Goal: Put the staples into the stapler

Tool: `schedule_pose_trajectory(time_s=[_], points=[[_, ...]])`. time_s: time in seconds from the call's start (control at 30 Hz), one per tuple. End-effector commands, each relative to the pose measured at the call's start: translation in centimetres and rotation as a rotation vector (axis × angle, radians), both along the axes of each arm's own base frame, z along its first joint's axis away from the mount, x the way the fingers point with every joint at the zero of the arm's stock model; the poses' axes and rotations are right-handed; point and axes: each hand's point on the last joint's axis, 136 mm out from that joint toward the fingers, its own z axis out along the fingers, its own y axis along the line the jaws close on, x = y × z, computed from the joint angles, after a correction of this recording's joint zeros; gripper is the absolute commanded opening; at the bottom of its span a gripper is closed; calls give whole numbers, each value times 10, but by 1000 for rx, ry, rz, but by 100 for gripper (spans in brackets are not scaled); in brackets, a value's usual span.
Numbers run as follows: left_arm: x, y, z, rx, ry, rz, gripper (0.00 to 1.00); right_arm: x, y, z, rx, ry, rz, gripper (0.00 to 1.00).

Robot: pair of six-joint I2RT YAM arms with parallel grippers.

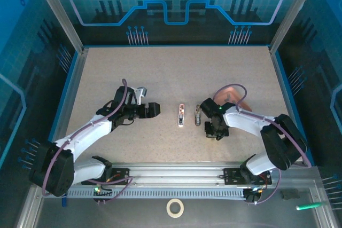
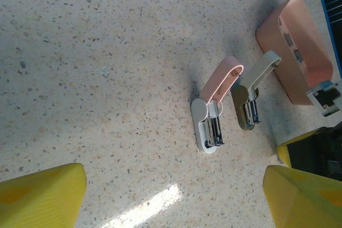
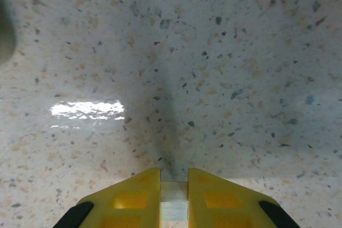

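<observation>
The stapler point(image 1: 181, 115) lies near the table's middle. In the left wrist view it is a white base with its pink lid swung up point(image 2: 207, 127), the metal channel exposed. My left gripper point(image 1: 154, 109) hovers just left of it, and its yellow fingers point(image 2: 43, 196) stand wide apart with nothing between them point(image 2: 173, 188). My right gripper point(image 1: 214, 133) points down at the tabletop right of the stapler. It point(image 3: 173, 177) is shut on a small pale-grey ridged strip, the staples point(image 3: 173, 204).
A second, olive-grey stapler point(image 1: 197, 115) point(image 2: 248, 105) lies open just right of the white one. A pink box point(image 1: 231, 95) point(image 2: 299, 46) sits behind the right arm. A tape roll point(image 1: 175, 207) lies off the table in front.
</observation>
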Motion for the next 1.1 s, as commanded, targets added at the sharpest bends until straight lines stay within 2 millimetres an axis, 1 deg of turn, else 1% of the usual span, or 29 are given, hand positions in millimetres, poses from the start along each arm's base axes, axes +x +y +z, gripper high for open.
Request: schedule_pose_trajectory(time_s=[0.0, 0.07, 0.13, 0.23, 0.3, 0.53, 0.73, 0.93, 1.07], points=[[-1, 1, 4, -1, -20, 12, 87, -4, 4, -6, 1, 32, -14, 19], [0, 0, 5, -1, -24, 7, 87, -3, 6, -3, 2, 44, -4, 23], [0, 0, 7, 1, -23, 4, 87, -2, 5, 5, -9, 50, 10, 30], [0, 1, 7, 13, -21, 1, 87, 3, 1, 23, -29, 34, 34, 32], [0, 1, 6, 17, -22, 2, 87, 2, 0, 25, -5, 49, 36, 32], [-2, 3, 6, 40, -24, -13, 88, 1, -3, 23, 18, 82, 34, 32], [-2, 4, 10, 47, -38, -17, 87, 0, 2, 12, 44, 107, 52, 33], [-3, 4, 11, 45, -38, -17, 88, -1, -3, 3, 12, 126, 47, 32], [-4, 6, 10, 52, -39, -13, 87, 0, -6, -2, -5, 128, 42, 29]])
